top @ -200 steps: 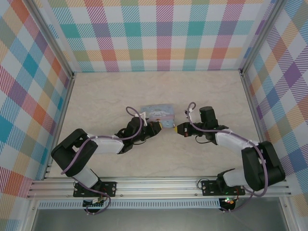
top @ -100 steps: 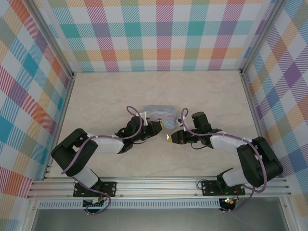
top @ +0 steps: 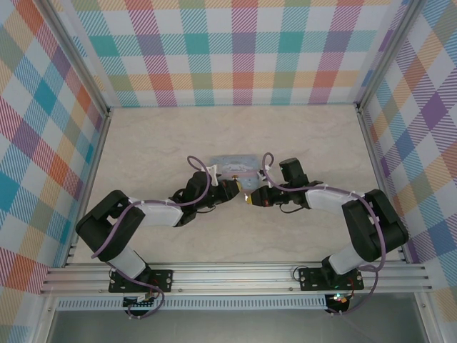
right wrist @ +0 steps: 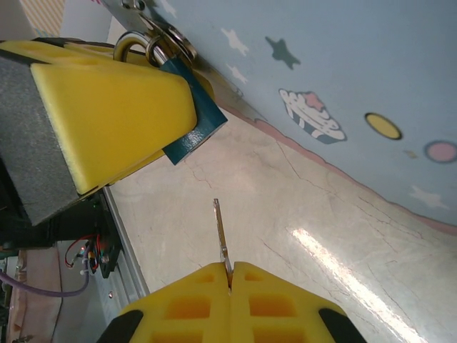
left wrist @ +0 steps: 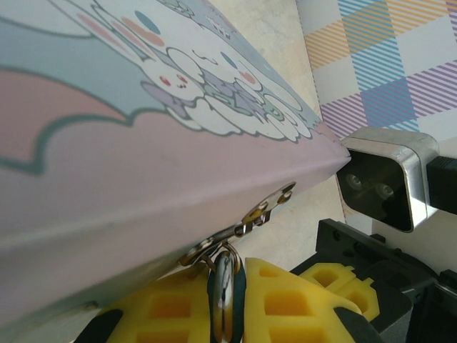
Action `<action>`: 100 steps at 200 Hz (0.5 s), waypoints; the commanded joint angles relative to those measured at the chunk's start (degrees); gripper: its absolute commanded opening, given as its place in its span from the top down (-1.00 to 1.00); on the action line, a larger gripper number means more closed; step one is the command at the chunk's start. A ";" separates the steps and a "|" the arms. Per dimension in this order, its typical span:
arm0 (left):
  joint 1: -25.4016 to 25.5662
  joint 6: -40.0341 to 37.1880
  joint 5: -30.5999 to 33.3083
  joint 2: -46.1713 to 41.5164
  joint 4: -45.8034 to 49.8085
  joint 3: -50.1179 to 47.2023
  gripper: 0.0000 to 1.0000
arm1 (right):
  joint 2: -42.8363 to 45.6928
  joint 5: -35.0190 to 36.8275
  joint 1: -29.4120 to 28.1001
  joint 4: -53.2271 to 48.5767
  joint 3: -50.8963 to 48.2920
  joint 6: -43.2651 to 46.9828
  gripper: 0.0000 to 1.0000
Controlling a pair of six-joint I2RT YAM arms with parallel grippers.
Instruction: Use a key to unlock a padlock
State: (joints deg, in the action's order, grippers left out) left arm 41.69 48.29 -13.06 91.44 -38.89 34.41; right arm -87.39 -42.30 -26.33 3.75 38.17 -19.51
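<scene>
- The left gripper (top: pixel 233 189) reaches in from the left and lies low over the pale marbled table (top: pixel 157 150), at the near edge of the pale blue tin (top: pixel 235 165).
- Its yellow pads (left wrist: pixel 293 304) are pressed onto the padlock (right wrist: pixel 194 128) from both sides, so the left gripper is pinching the lock.
- The padlock is a small dark teal block with a silvery shackle. In the right wrist view it sticks out slantwise past one yellow pad, with the shackle end up against the tin.
- In the left wrist view the shackle runs through a small metal loop of the tin's clasp (left wrist: pixel 246 220), so the lock hangs at the tin's edge.
- The tin shows a white cartoon dog on its lid, and stars, a cupcake and coloured dots on its side.
- The right gripper (top: pixel 248 199) comes in from the right and faces the left one, tip near tip.
- Its pads are pressed together on the key (right wrist: pixel 221 236), a thin silvery blade that stands straight out from the seam between them.
- The key's tip points toward the padlock's lower end but is apart from it, with bare table showing between the two.
- Whether the tip lines up with the keyhole cannot be told; the keyhole itself is not visible.
</scene>
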 commanded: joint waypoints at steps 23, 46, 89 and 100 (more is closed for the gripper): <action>-0.12 -2.84 -4.21 -0.13 -4.39 1.10 1.00 | 1.11 0.20 -0.70 -3.20 2.33 3.67 1.00; -0.25 -2.71 -4.06 0.18 -3.96 1.24 1.00 | 2.81 1.96 -1.18 -3.61 2.17 4.52 1.00; -0.30 -2.98 -4.86 0.49 -4.56 1.05 1.00 | 3.04 2.16 -1.67 -4.83 3.76 6.00 1.00; -0.34 -2.99 -5.35 0.49 -5.17 1.01 1.00 | 2.04 1.50 -1.84 -5.73 4.48 6.51 1.00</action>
State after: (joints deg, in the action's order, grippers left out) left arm 41.43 46.98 -16.29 91.57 -39.24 34.41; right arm -85.01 -39.68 -27.66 0.25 40.32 -15.66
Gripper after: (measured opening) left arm 0.122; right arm 0.050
